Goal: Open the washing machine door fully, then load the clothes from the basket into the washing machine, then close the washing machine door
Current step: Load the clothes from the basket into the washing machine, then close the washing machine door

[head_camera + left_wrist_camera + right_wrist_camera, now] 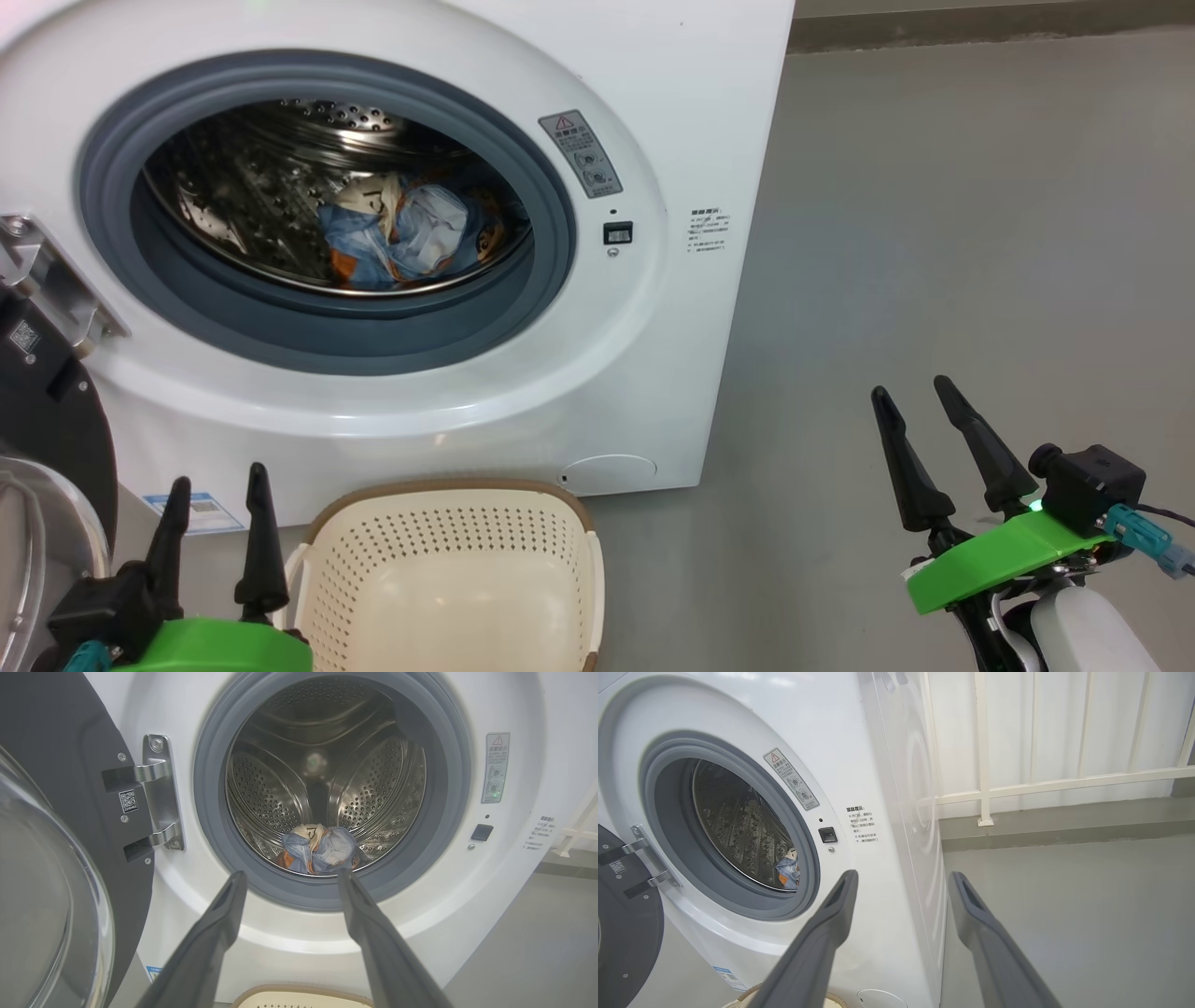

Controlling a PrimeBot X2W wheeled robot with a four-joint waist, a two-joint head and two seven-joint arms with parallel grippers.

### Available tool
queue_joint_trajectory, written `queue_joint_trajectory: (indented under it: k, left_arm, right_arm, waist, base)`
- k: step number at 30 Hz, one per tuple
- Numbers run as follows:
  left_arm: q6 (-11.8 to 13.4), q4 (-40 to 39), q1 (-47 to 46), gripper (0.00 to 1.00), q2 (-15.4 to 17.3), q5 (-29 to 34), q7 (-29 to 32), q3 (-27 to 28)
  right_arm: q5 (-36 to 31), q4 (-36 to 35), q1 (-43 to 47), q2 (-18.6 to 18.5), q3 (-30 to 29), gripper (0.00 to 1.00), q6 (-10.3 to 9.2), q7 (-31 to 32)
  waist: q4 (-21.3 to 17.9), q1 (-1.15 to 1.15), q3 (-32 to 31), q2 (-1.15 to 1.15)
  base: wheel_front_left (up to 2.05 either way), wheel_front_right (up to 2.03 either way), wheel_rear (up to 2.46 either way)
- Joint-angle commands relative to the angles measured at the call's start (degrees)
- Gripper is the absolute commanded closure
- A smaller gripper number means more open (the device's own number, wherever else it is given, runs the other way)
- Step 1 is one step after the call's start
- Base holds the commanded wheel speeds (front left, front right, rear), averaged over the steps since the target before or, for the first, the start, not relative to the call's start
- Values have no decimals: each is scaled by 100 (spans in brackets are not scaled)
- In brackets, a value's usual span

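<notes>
Head view: the washing machine (653,140) stands on the grey floor (934,233) with its mouth uncovered. Its door (47,420) is swung wide out to the left, hanging from a metal hinge (47,271) at the picture's left edge. The clothes (401,233), blue with orange prints and cream parts, lie in a heap low in the steel drum (243,177), behind the grey rubber ring (551,233). The basket (448,495) sits on the floor just in front of the machine, below the opening, and its cream bottom is in plain view. The left claw (217,474) is at the lower left, just beside the basket's left handle, with its two dark fingers spread apart and holding nothing. The right claw (909,386) is at the lower right over bare floor, well apart from the machine, also spread and holding nothing.

Left wrist view: the left claw's fingers point at the lower lip of the opening and stand wide apart, with the heap of clothes showing between their tips, far inside the drum. The door's black rim and glass bowl are on the left, and the basket's brown rim peeks in at the bottom edge.

Right wrist view: the right claw's fingers are parted, one across the machine's front corner, the other over the floor. A sliver of the clothes shows inside the drum, and a white railing (985,765) stands behind
</notes>
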Motion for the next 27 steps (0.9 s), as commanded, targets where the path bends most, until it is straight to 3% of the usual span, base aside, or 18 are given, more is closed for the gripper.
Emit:
queue_joint_trajectory:
  k: [1, 27]
  left_arm:
    - [-22, -121, -122, 0, 80, 67, -37, 218]
    - [-144, -12, -187, 0, -21, 230, -37, 363]
  right_arm:
    - [-66, -136, -7, -42, 133, 0, 9, -28]
    - [-45, -101, -27, -49, 126, 0, 9, -28]
  waist:
    - [-3, 0, 9, 0]
    - [-16, 0, 13, 0]
  base:
    - [0, 0, 0]
    - [0, 0, 0]
